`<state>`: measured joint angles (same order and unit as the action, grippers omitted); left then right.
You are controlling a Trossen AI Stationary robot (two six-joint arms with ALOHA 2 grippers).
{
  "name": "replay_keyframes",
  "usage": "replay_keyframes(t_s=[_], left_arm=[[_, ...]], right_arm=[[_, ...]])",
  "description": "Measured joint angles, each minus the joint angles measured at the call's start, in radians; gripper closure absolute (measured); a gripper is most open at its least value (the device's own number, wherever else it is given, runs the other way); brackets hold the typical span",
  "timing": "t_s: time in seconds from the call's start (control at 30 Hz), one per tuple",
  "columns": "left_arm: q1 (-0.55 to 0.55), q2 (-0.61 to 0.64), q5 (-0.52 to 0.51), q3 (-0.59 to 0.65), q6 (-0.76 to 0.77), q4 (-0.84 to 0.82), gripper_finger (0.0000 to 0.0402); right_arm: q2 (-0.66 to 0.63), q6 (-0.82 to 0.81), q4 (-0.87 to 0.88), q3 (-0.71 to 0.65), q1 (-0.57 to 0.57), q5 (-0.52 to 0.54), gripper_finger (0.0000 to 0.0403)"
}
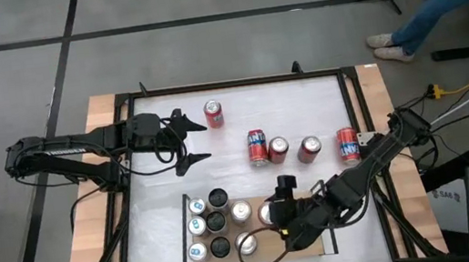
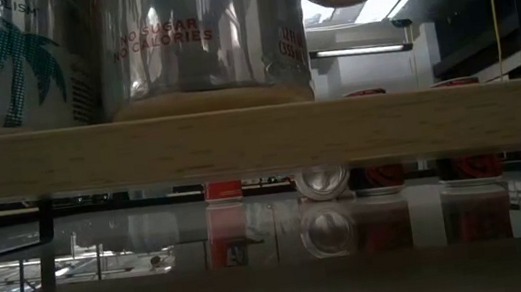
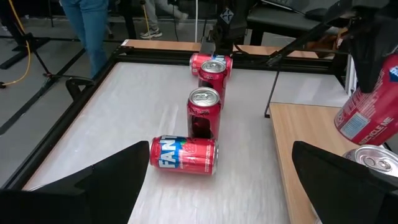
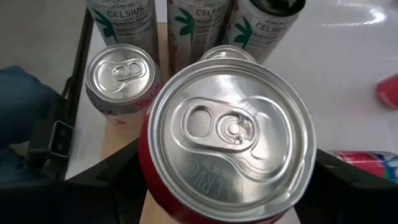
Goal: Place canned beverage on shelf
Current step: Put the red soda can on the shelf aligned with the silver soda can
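The white bench [image 1: 304,103] is seen whole only in the high view, with the light-wood shelf [image 1: 274,247] lying at its near edge between thin black rails. In the low view the shelf is reduced to a wooden edge [image 2: 260,138] across the picture, with tall can bodies standing on it; their tops are not shown there. From above, a cluster of upright cans [image 1: 215,224], silver-topped and dark-topped, is seen on the shelf's left part. The right gripper [image 1: 276,214] is placed over the shelf just beside this cluster, and its fingers are closed around a red can [image 4: 229,144]; the grip is confirmed in the right wrist view, where the silver lid fills the picture between the two fingers, above the shelf board, with a shorter silver-topped can [image 4: 119,79] and tall Celsius cans [image 4: 193,28] behind. The left gripper [image 1: 188,139] is held over the bench's far-left area, fingers spread wide with nothing between them. Red cans left on the bench are seen in the left wrist view as a line: one lying on its side [image 3: 183,155], one upright [image 3: 204,113] behind it, more beyond. A sixth, single red can [image 1: 214,114] is seen from above.
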<state>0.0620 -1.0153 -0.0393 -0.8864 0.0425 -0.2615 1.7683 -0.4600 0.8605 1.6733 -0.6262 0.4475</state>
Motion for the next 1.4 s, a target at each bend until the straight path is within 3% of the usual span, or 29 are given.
replay_keyframes(t_s=[0.23,0.4,0.73,0.83,1.0,1.4], left_arm=[[0.000,0.000,0.000,0.000,0.000,0.000,0.0014],[0.000,0.000,0.000,0.000,0.000,0.000,0.0014],[0.000,0.000,0.000,0.000,0.001,0.000,0.0014],[0.000,0.000,0.000,0.000,0.003,0.000,0.0014],[0.000,0.000,-0.001,0.000,0.003,0.001,0.0014],[0.000,0.000,-0.001,0.000,0.003,0.001,0.0014]], right_arm=[[-0.008,-0.038,-0.060,-0.073,-0.064,0.084,0.0109],[-0.022,-0.057,-0.201,-0.202,-0.067,0.046,0.0109],[-0.198,0.016,-0.580,-0.558,-0.062,0.028,0.0109],[-0.218,0.023,-0.707,-0.631,-0.039,-0.045,0.0109],[-0.219,0.043,-0.804,-0.679,0.002,-0.146,0.0109],[-0.183,0.046,-0.876,-0.678,0.011,-0.126,0.0109]])
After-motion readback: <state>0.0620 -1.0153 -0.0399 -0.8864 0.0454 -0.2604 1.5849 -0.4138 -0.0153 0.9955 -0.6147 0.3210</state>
